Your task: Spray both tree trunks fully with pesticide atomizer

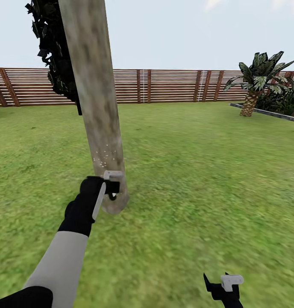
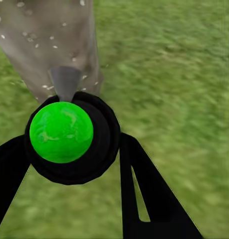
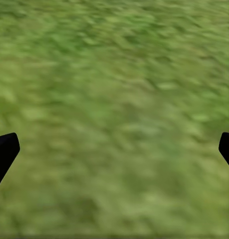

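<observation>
Left gripper (image 1: 109, 188) is clamped on the pesticide atomizer (image 2: 69, 139) and held low, right up against the base of the tree trunk (image 1: 95, 107), nozzle end aimed at the bark. That makes sense for spraying: close range, pointing at the lower part of the trunk. Pale specks (image 1: 103, 157) dot the trunk just above the gripper, likely spray droplets, so coverage looks partial and the upper trunk looks bare.

Right gripper (image 1: 224, 287) hangs idle low over the lawn (image 1: 198, 171), well apart from the trunk; its fingers stand wide apart with nothing between them.

Head view gives the layout: trunk leaning slightly, fence (image 1: 172, 85) behind, palm (image 1: 258, 81) far off to the right. The atomizer is mostly hidden there. Left wrist view shows what it misses: the dark bottle with a bright green round top between the fingers, a grey spray cone (image 2: 65, 82) toward the speckled bark. Right wrist view has blurred grass and two dark fingertips (image 3: 4, 149).
</observation>
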### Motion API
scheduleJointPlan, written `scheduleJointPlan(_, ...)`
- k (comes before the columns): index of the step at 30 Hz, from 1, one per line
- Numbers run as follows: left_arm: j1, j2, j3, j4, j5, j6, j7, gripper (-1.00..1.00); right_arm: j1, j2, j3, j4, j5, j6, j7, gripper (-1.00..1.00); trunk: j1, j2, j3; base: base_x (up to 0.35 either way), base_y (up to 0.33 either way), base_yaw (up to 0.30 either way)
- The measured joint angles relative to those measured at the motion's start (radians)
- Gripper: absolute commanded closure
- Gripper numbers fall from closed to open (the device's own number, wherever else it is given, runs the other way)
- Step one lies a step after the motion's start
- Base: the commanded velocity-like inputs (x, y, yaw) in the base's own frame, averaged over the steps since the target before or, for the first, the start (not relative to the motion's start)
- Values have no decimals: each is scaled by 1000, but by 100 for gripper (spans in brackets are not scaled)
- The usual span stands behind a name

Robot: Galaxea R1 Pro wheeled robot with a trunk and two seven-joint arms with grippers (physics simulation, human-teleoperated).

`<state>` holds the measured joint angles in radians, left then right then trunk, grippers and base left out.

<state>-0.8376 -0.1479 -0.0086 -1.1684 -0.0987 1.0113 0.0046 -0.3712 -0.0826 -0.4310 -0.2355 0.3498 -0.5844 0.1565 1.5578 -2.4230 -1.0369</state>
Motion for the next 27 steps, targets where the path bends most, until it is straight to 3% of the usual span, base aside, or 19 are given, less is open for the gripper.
scheduleJointPlan(3,6,11,5,0,-6,1,1,100,0,0,0,0,0,0,0,-100,0,0,0,0,0,0)
scheduleJointPlan(8,13,77,7,3,-11,0,2,100,0,0,0,1,0,0,0,-100,0,0,0,0,0,0)
scheduleJointPlan(10,13,87,6,9,-4,-1,2,100,0,0,0,1,0,0,0,-100,0,0,0,0,0,0)
scheduleJointPlan(17,12,75,-2,16,3,-2,3,100,0,0,0,1,0,0,0,-100,0,0,0,0,0,0)
scheduleJointPlan(22,15,52,-1,19,8,-1,2,100,0,0,0,1,0,0,0,-100,0,0,0,0,0,0)
scheduleJointPlan(24,28,69,3,71,-2,-9,0,100,0,0,0,1,0,0,0,-100,0,0,0,0,0,0)
scheduleJointPlan(27,42,93,5,82,-3,-13,-1,100,0,0,0,1,0,0,0,-100,0,0,0,0,0,0)
